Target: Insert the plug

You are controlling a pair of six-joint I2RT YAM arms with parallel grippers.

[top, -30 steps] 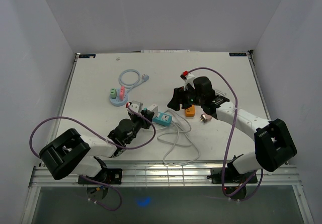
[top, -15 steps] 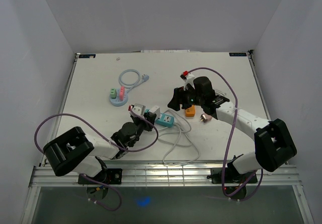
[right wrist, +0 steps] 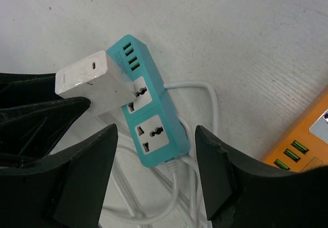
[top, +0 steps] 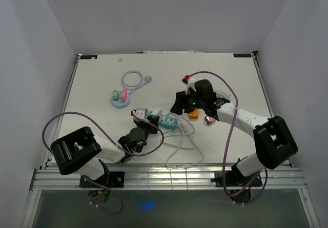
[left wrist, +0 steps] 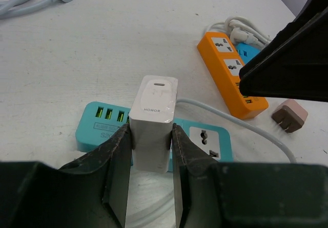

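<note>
- Left wrist view: the left gripper (left wrist: 149, 138) grasps the white charger plug (left wrist: 154, 107) by its sides, fingers (left wrist: 118, 166) clamped on it.
- The plug stands on the teal power strip (left wrist: 207, 138), at the socket beside the USB end. The strip lies near the middle of the worktop (top: 92, 84), toward its near edge.
- Right wrist view: the right gripper (right wrist: 156, 141) hovers over the strip, fingers spread, gripping nothing.
- Progress: the plug is at its socket. The prongs are hidden and the body is tilted, so full seating appears left to do.
</note>
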